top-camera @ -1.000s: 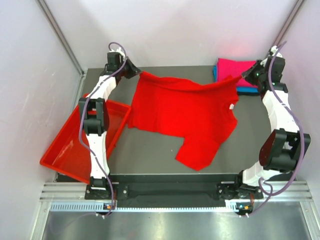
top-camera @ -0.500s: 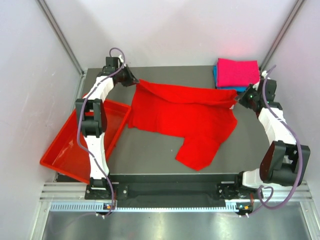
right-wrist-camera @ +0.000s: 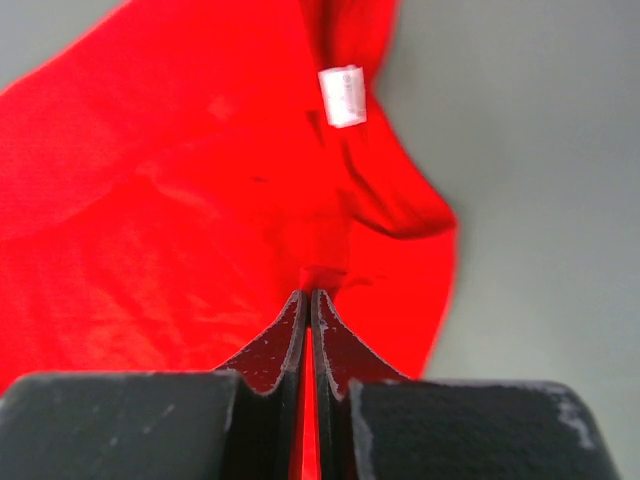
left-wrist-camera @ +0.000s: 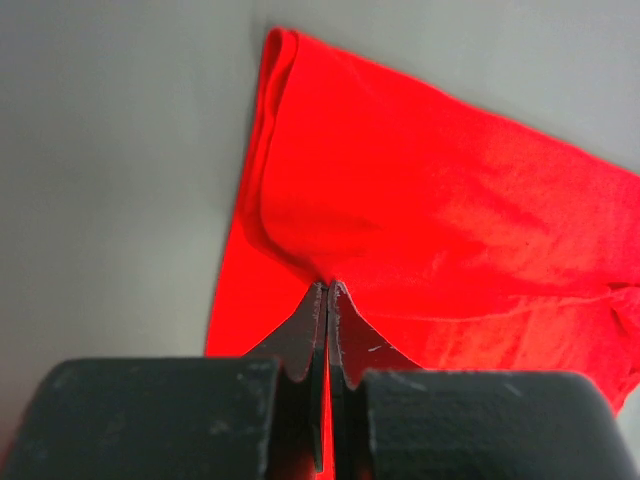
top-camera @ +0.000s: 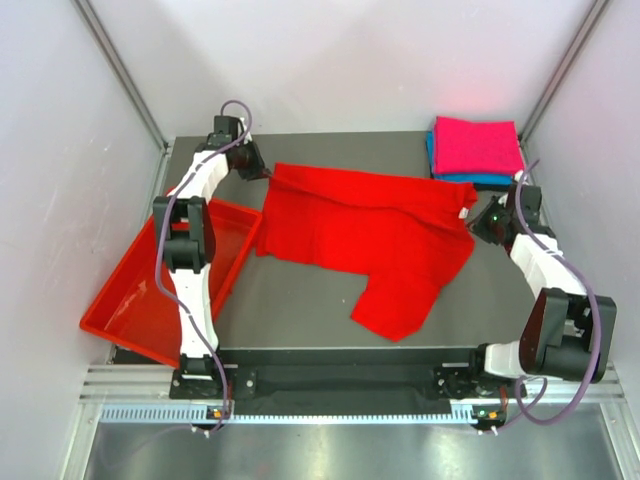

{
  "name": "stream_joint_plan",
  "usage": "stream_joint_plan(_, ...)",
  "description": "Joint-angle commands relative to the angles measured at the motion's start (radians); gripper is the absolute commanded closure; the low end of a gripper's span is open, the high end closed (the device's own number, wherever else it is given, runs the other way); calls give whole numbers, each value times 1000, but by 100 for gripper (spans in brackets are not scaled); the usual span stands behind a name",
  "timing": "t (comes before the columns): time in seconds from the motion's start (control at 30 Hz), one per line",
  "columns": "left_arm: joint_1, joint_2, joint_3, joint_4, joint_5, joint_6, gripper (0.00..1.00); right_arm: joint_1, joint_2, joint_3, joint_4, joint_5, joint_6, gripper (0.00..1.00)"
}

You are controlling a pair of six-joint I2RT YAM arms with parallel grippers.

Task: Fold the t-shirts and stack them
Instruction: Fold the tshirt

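Note:
The bright red t-shirt [top-camera: 370,225] lies spread on the dark table, its back edge folded over toward the front. My left gripper [top-camera: 266,172] is shut on the shirt's back left corner [left-wrist-camera: 330,275]. My right gripper [top-camera: 474,212] is shut on the shirt's right edge [right-wrist-camera: 320,275], near the white label [right-wrist-camera: 343,96]. The magenta-pink t-shirt [top-camera: 477,146] lies folded on the teal-blue t-shirt [top-camera: 470,179] at the back right corner. The black t-shirt shows as a dark edge under the teal-blue one.
A rigid red plastic tray [top-camera: 145,300] sits tilted over the table's left edge. White walls and metal posts close in the back and sides. The right arm's cable loops near the right edge.
Both grippers have come down and forward with the red shirt's back edge, the right one the most. The raised edge now lies folded over the shirt's body.

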Motion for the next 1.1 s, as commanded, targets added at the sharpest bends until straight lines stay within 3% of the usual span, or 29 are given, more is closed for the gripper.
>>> stream_joint_plan(0.0, 3, 31, 70, 32, -7, 25, 100, -4, -56, -35, 7, 94, -9, 100)
stream_joint_plan(0.13, 3, 65, 78, 105, 42, -9, 100, -4, -94, -104, 42, 124, 39, 100)
stream_joint_plan(0.3, 3, 69, 76, 95, 28, 9, 100, -4, -114, -219, 175, -30, 94, 100)
stream_joint_plan(0.57, 3, -61, -75, 55, -5, 52, 100, -6, -82, -253, 161, -22, 99, 98)
stream_joint_plan(0.63, 3, -60, -60, 0, -39, 62, 96, -6, -70, -239, 140, -22, 89, 91)
stream_joint_plan(0.67, 3, -49, -30, -23, -48, 71, 80, -6, -67, -222, 126, -25, 86, 79)
stream_joint_plan(0.77, 2, -61, 13, -66, -91, 83, 67, -6, -80, -181, 65, -22, 82, 58)
stream_joint_plan(0.87, -16, -125, 9, -40, -171, 110, 63, -3, -96, -115, -48, -5, 80, 50)
stream_joint_plan(1.07, -93, -270, -29, -57, -215, 143, 61, 39, -146, -78, -202, 27, 119, 44)
